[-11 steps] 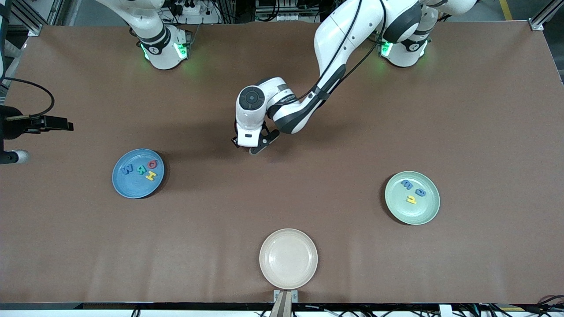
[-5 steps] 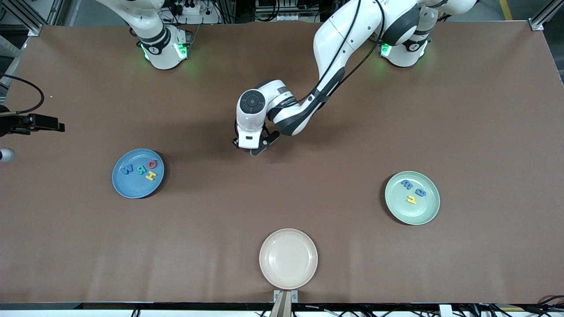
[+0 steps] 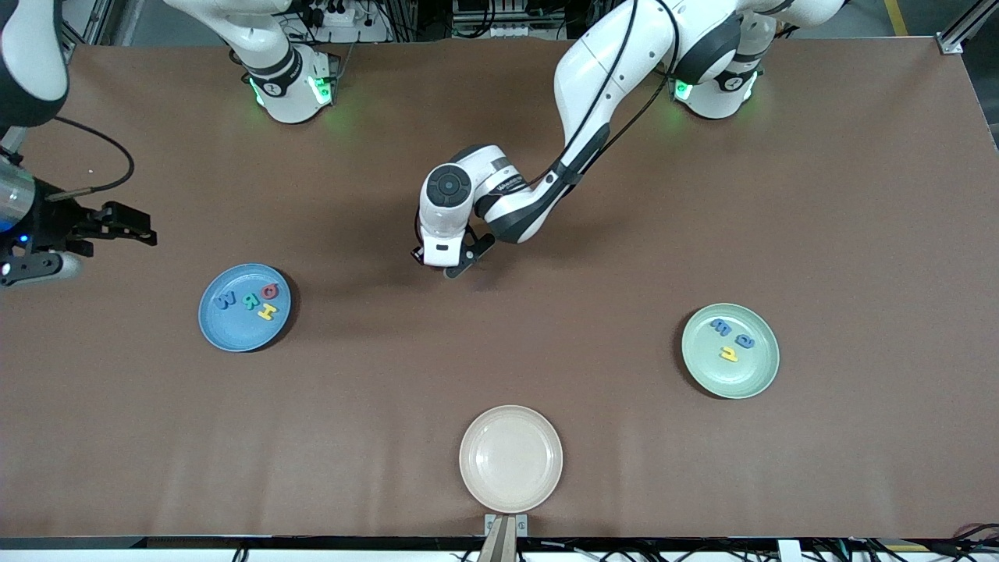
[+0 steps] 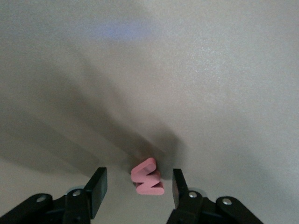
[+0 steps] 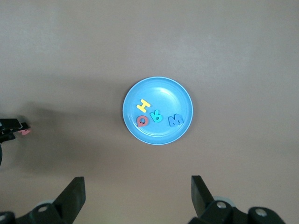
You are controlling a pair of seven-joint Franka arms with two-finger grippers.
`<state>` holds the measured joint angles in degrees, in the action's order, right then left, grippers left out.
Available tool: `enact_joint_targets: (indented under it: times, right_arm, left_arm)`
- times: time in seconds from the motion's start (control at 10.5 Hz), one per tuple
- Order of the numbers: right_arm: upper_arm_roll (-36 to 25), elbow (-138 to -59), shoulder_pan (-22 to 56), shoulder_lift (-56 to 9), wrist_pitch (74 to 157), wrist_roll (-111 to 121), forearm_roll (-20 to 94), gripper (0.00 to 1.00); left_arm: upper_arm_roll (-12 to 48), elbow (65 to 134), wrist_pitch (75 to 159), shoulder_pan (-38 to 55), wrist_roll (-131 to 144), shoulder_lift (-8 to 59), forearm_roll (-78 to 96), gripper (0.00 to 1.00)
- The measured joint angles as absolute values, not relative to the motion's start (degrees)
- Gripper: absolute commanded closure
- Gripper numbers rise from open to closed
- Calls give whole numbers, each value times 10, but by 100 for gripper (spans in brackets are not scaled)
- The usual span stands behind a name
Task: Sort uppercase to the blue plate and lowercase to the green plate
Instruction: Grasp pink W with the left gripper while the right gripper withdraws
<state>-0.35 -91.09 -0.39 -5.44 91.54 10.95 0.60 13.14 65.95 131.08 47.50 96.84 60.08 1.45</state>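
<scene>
Left tool (image 3: 442, 264): low over the middle of the counter (image 3: 593, 234), pointing down, its arm reaching in from its base. In the left wrist view the two fingers (image 4: 97, 191) stand apart on either side of a pink-red foam w (image 4: 147, 177); a gap shows on each side and neither pad touches the letter. The w sits on the counter, leaning on its edge. It is hidden under the tool in the front view.

Right tool (image 5: 138, 198): high in the air at the right arm's end of the counter, jaws fully spread and empty, moving. Its wrist view looks straight down on the blue plate (image 5: 180, 95).

Blue plate (image 3: 226, 332): on the counter toward the right arm's end. It carries four capitals: a blue W (image 3: 227, 300), a teal R (image 3: 250, 300), a red Q (image 3: 271, 292) and a yellow H (image 3: 268, 311), grouped close together.

Green plate (image 3: 753, 375): toward the left arm's end. It carries a blue m (image 3: 720, 326), a blue a (image 3: 745, 341) and a small yellow letter (image 3: 729, 354).

Cream plate (image 3: 510, 458): nearest the front camera, midway along the counter.
</scene>
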Motion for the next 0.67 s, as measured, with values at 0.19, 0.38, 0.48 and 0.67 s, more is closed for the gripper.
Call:
enact_joint_targets:
  times: [0.19, 0.38, 0.48, 0.67]
  right_arm:
    - [-56, -943, 51, -18, 942, 110, 7, 0]
    - [-68, -952, 55, 1, 945, 110, 8, 0]
    - [-71, -953, 55, 3, 945, 110, 8, 0]
    - [-72, -954, 55, 3, 946, 110, 8, 0]
  left_arm:
    - [131, 659, 1318, 475, 969, 604, 18, 39]
    - [131, 659, 1323, 475, 969, 604, 29, 41]
    - [131, 659, 1324, 475, 969, 605, 31, 42]
    - [131, 659, 1326, 475, 969, 606, 33, 49]
